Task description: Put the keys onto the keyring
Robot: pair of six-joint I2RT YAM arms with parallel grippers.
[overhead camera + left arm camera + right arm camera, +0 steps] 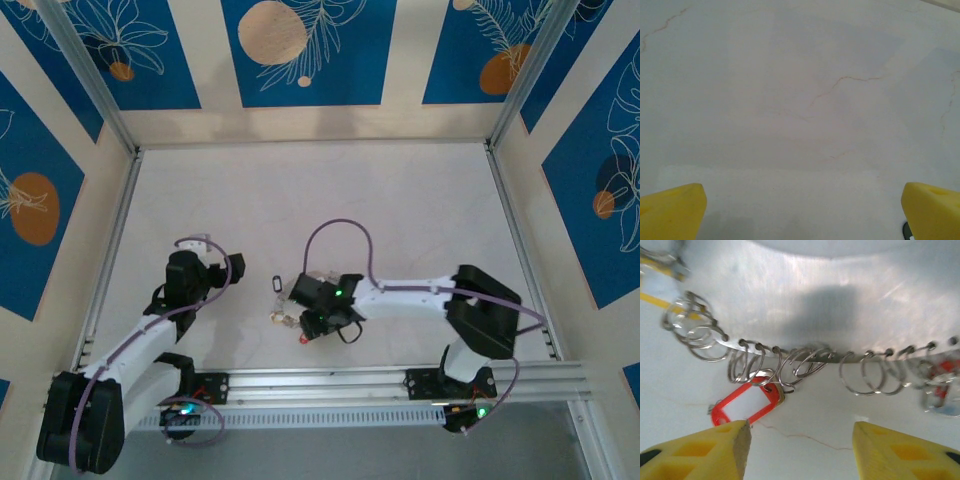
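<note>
Overhead, two arms reach onto a pale surface (400, 190) walled in on three sides, with a metal rail (350, 382) along the near edge.

The right arm (410, 292) stretches left across the middle, low over a small cluster of keys (282, 318). A red tag (303, 338) lies just nearer and a dark loop (276, 286) just beyond.

From the right wrist, the keyring (835, 358) shows as a broad metal plate with a curved edge, hung with many small split rings (860, 375). A red tag (742, 407) dangles from one ring and touches the tip of one yellow finger (715, 450). The right jaws stand partly apart with nothing between them, just short of the plate's edge, likely lining up to pinch it or the tag.

The left arm (150, 330) sits back on the left, well apart from the keys. Its jaws are wide over bare surface (800, 100), probably waiting to steady the ring.

There is plenty of open room beyond and to both sides. The rail is near the red tag, so that side is tightest.
</note>
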